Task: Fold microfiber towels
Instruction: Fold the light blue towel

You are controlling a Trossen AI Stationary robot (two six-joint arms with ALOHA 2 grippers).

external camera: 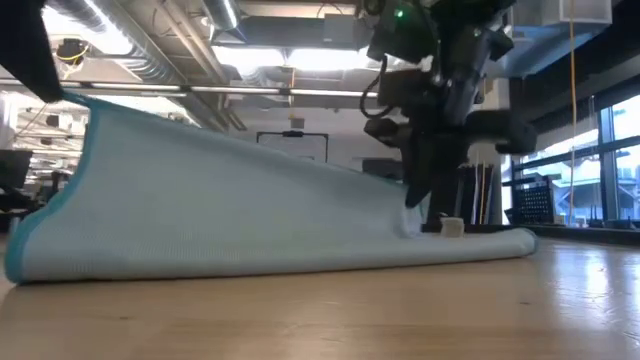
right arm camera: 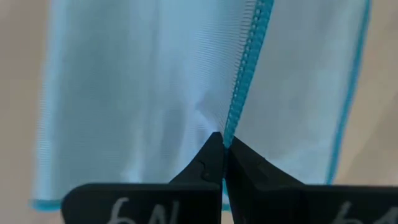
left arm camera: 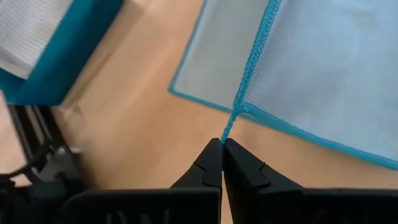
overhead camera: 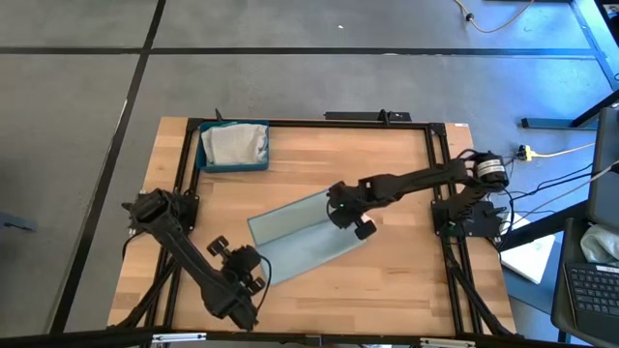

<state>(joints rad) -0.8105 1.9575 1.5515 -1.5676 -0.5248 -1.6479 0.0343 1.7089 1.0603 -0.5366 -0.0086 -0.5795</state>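
Observation:
A pale blue microfiber towel (overhead camera: 302,232) with a teal hem lies slantwise at the middle of the table, doubled over on itself. My left gripper (left arm camera: 222,146) is shut on its near-left corner, raised above the table (external camera: 80,105). My right gripper (right arm camera: 224,143) is shut on the towel's hem at the far right, low over the table (external camera: 415,200). The upper layer (external camera: 240,200) slopes down from the left gripper toward the right one. The folded edge (external camera: 515,242) rests on the wood. My left gripper pinches the towel's corner (left arm camera: 230,121), where two teal hems meet, between its fingertips, slanting down from the near left. The corner is drawn out to a point and held clear of the table, above the lower layer (left arm camera: 205,68). My right gripper pinches the teal hem (right arm camera: 239,106) of the upper layer between its fingertips, pointing steeply down. The cloth puckers beside the fingers (right arm camera: 202,106). That end sits low, close over the layer on the table.
A dark blue tray (overhead camera: 205,164) stands at the table's far left with a light grey towel (overhead camera: 232,143) folded in it. Bare wood (overhead camera: 406,280) lies near and right of the towel. Black frame rails (overhead camera: 437,193) border the table.

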